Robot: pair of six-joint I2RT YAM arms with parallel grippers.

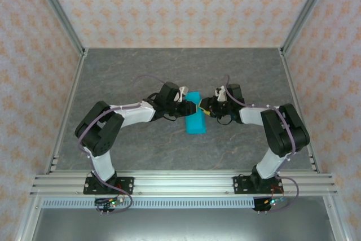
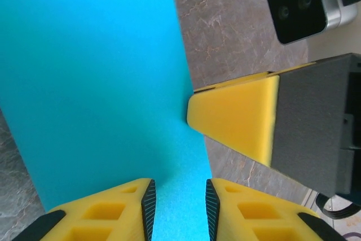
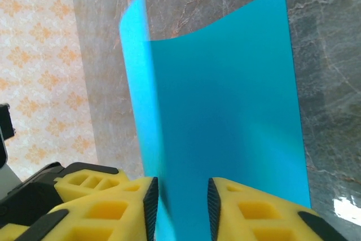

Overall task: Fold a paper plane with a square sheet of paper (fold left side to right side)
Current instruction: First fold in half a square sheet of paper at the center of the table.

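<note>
On the middle of the bench (image 1: 141,71), between the two arms, the square sheet of paper (image 1: 196,121) lies with one side lifted. Seen from the right wrist, its flap (image 3: 135,66) stands up and curls, while the rest lies flat on the grey stone-look surface. The left pincer (image 2: 180,210) hangs low over the middle of the sheet, jaws released with a narrow gap and blue showing through it. The right pincer (image 3: 181,210) is likewise released, narrowly parted over the paper, with the flap rising beside one of its fingers. From the left wrist, one yellow finger (image 2: 234,119) of the right pincer touches the sheet's edge. I judge the fold to be half made. To do it well, the raised side should be carried fully across until the edges meet squarely, while one pincer pins the flat half against sliding. The crease is best pressed only once the corners align, since paper this thin is likely to buckle if shoved from its edge.
</note>
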